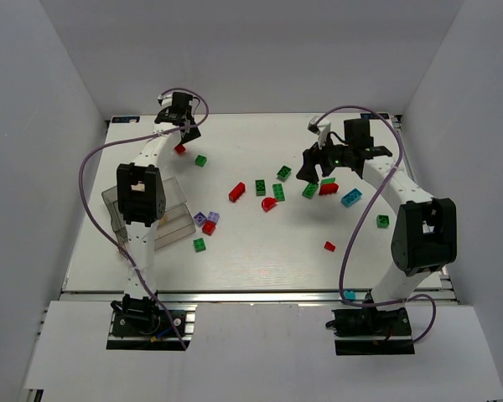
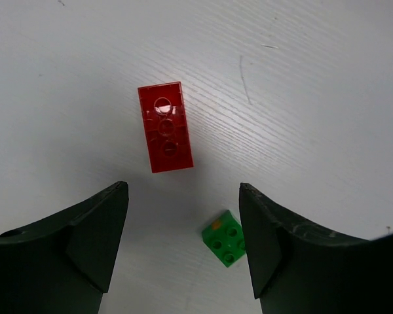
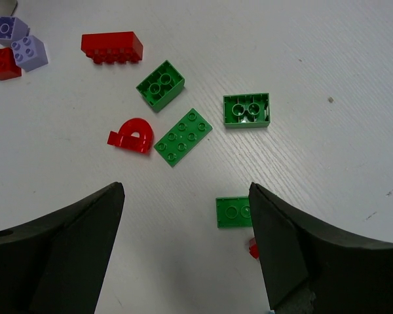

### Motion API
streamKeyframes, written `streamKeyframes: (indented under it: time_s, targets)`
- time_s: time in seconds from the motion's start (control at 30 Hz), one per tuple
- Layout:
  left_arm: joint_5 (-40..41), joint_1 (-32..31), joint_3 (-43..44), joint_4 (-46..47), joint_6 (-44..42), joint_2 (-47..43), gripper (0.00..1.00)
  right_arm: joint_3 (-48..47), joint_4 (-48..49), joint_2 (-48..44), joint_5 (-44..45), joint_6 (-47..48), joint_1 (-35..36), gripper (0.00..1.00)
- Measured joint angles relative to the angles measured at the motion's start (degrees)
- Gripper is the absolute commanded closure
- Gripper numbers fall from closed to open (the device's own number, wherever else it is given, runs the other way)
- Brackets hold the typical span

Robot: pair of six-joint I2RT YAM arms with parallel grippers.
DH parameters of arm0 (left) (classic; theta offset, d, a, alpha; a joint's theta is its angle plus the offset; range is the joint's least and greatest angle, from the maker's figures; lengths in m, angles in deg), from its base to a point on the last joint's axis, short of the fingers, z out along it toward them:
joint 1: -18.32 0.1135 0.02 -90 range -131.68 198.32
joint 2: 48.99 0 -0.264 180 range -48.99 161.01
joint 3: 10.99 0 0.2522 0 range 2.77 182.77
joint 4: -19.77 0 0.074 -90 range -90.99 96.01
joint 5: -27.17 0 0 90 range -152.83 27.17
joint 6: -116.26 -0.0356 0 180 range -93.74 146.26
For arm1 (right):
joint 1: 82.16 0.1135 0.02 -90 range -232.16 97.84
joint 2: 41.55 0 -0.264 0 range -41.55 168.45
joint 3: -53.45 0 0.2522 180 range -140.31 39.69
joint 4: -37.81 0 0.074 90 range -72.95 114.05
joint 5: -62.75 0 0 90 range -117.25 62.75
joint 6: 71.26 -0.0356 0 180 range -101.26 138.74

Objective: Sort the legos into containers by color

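1. Reaching far left, the left gripper (image 2: 183,191) hangs jaws apart, empty, over a red brick (image 2: 165,127).
2. The right gripper (image 3: 187,190) (also spread, empty) hovers mid-right over green bricks (image 3: 183,137).
3. The clear container (image 1: 178,219) sits near left.

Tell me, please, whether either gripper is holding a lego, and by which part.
Nothing is held: the left gripper and the right gripper both stand open and empty.

The top camera looks down from above and behind me over the whole table (image 1: 260,260). My left wrist camera stares down, close, at a red brick (image 2: 165,127) it shares with that view; my right wrist camera likewise shares the red arch (image 3: 132,135).
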Motion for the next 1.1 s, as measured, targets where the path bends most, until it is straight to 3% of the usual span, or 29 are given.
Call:
streamKeyframes:
  time_s: [0.43, 0.8, 1.1]
  targets:
    - [2.43, 0.68, 0.66, 0.98, -3.76, 4.59, 0.25, 1.05, 0.81, 0.00, 0.83, -0.17, 0.00, 0.18]
    - [2.45, 1.11, 1.25, 3.65, -7.15, 7.89, 0.38, 1.05, -0.37, 0.00, 1.09, 0.59, 0.00, 0.18]
    - [1.77, 3.02, 1.40, 5.97, -7.91, 7.89, 0.77, 1.05, -1.75, 0.00, 2.01, 1.46, 0.00, 0.20]
